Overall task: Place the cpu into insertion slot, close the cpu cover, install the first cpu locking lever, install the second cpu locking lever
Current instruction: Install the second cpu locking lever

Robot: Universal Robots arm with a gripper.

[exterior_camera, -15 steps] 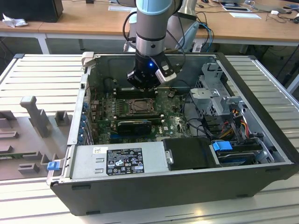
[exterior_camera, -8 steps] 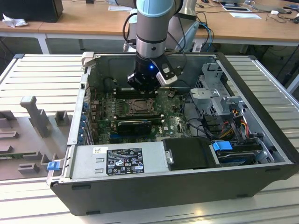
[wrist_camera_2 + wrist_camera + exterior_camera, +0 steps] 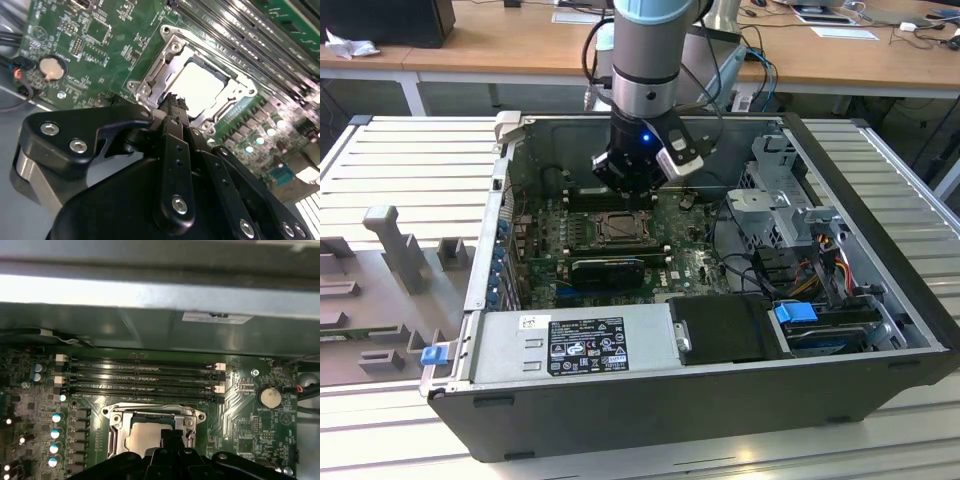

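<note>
The cpu [image 3: 200, 86] shows its pale silver top inside the insertion slot [image 3: 618, 229] on the green board. The cpu cover [image 3: 156, 70], a silver frame with a window, lies flat around the chip in both wrist views: cpu [image 3: 142, 438], cpu cover [image 3: 116, 426]. My gripper [image 3: 172, 102] is shut with nothing between its black fingers, and its tips hover just over one edge of the cover. In the exterior view the gripper [image 3: 630, 190] hangs above the far side of the slot. I cannot make out how the locking levers stand.
The open black computer case [image 3: 880, 200] walls in the board. Long black memory slots [image 3: 140, 377] run just beyond the socket. A black card [image 3: 610, 268], a power supply [image 3: 580, 345], drive bays and loose cables [image 3: 800, 260] crowd the near side and the exterior view's right.
</note>
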